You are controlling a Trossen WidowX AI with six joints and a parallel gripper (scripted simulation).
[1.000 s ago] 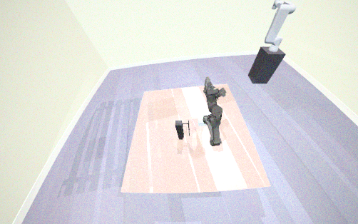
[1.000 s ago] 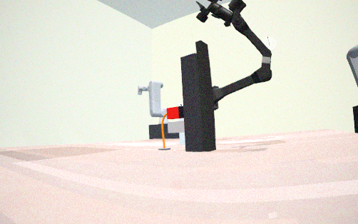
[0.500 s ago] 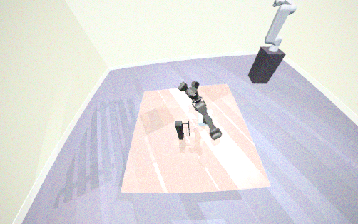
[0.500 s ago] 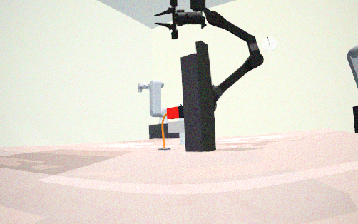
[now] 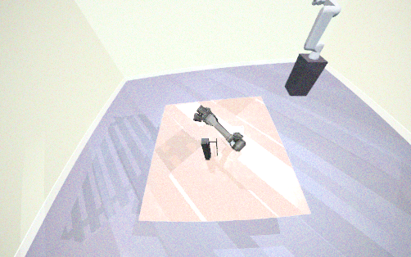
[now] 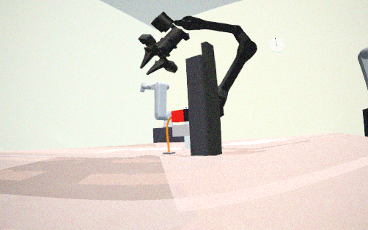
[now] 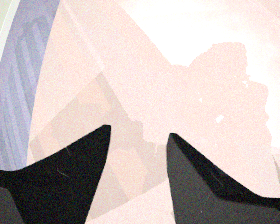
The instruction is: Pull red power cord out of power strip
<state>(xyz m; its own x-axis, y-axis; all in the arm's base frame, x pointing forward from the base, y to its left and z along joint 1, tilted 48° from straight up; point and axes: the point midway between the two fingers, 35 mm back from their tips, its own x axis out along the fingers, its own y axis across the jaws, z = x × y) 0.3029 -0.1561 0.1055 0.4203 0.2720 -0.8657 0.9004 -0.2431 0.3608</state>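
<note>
A red plug block (image 6: 177, 116) shows in the exterior view with an orange cord (image 6: 168, 135) curving down from it. A black part (image 6: 186, 115) meets its right side, and a light grey block (image 6: 179, 130) is below. The tall dark block hides what lies farther right, so I cannot tell whether the plug sits in the power strip. My gripper (image 6: 144, 71) (image 7: 139, 136) is partly open and empty. It appears above and left of the plug in the exterior view, well apart from it. The wrist view shows only floor between and beyond the fingers.
The tall dark block (image 6: 199, 106) (image 5: 207, 150) stands in front of my arm's base in the exterior view. A thin dark bracket (image 5: 216, 147) is beside it in the top view. A white arm (image 5: 320, 29) stands on a dark pedestal (image 5: 304, 75) behind the pink mat (image 5: 161, 205).
</note>
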